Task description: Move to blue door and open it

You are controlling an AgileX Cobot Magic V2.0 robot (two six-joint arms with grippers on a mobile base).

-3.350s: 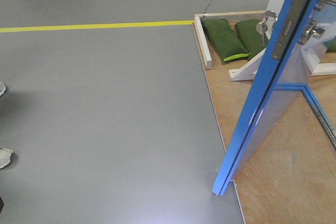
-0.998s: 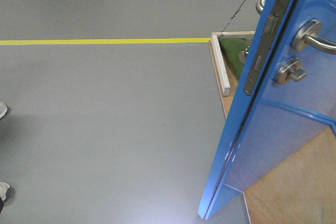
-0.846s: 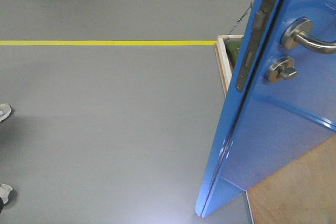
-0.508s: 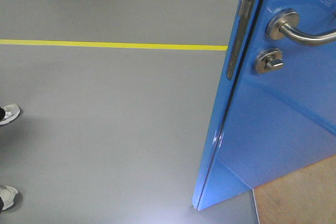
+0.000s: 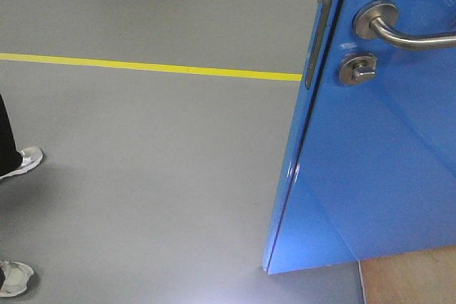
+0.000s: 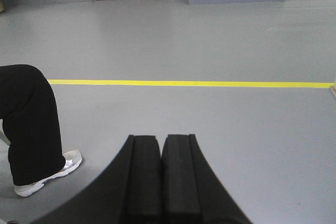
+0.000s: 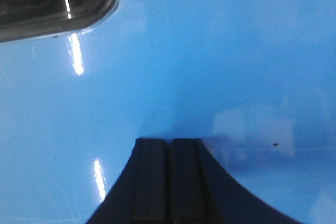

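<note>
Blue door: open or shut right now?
Open: the blue door has its latch edge standing free over the grey floor, no frame beside it.

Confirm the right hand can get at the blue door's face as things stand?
Likely yes. The right hand, shut, points straight at the blue door, whose glossy face fills its view with nothing in between. Whether the fingertips touch the panel, I cannot tell.
</note>
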